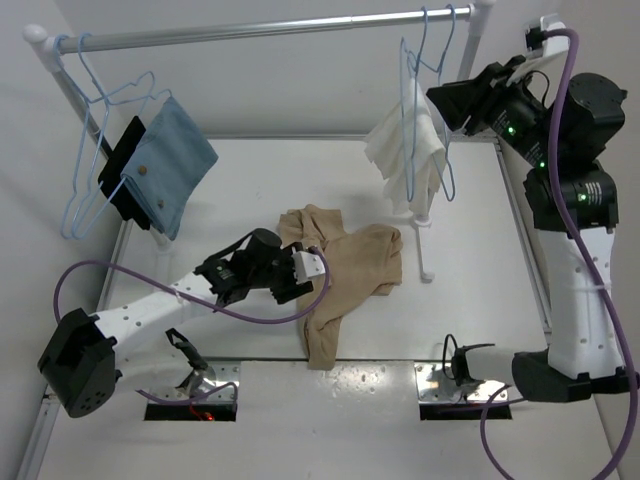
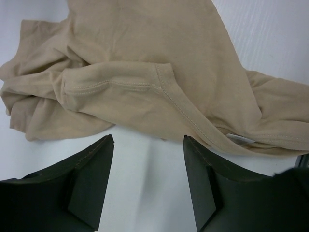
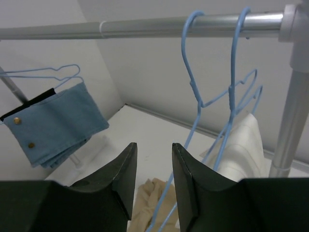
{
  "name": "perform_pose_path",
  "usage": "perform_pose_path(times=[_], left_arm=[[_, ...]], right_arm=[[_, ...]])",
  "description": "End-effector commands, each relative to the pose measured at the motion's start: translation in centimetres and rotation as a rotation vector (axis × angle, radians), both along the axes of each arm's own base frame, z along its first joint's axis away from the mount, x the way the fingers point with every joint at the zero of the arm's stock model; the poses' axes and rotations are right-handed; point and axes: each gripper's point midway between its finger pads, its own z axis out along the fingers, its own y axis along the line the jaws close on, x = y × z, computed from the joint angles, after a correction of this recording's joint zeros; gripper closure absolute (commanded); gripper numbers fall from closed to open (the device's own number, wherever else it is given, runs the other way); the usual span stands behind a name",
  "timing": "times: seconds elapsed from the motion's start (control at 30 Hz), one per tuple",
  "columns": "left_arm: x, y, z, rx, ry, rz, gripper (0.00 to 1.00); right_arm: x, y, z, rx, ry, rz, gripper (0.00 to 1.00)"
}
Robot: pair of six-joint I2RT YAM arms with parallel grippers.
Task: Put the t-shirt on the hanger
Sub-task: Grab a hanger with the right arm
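Left hand (image 2: pixel 147 141) low and unclenched at t-shirt (image 2: pixel 145 58) edge; right hand (image 3: pixel 153 147) aloft, unclenched, near hanger (image 3: pixel 192 85)

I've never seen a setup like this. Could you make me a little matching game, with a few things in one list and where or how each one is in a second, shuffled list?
Things
1. limp tan fabric t-shirt
2. light-blue square cloth
3. white ribbed cloth
4. left hand

Places or states
A. hanging near the right end of the metal rail
B. open, low over the white table
C. lying crumpled on the table
D. hanging near the left end of the rail

Pairs: 1-C, 2-D, 3-A, 4-B
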Motion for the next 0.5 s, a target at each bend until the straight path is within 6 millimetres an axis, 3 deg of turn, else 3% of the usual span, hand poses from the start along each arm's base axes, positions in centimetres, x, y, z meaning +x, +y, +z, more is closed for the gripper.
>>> perform_pose_path(times=[0.0,0.07,0.37,0.47], left_arm=[[0.2,-0.2,-0.1,-0.011,-0.012,0.013,0.33],[0.2,-0.2,-0.4,-0.005,-0.005,0.014,0.33],[0.4,0.0,-0.7,0.007,0.0,0.033,0.32],[0.4,0.0,-1.0,0.013,0.006,0.033,0.32]], right_arm=[[-1.2,1.0,3.9,0.03,-0.081,0.063,0.63],[0.0,0.9,2.5,0.027,-0.021,0.048,0.63],[2.4,1.2,0.4,0.032,0.056,0.035,0.63],[3.2,1.9,-0.6,0.033,0.116,0.056,0.57]])
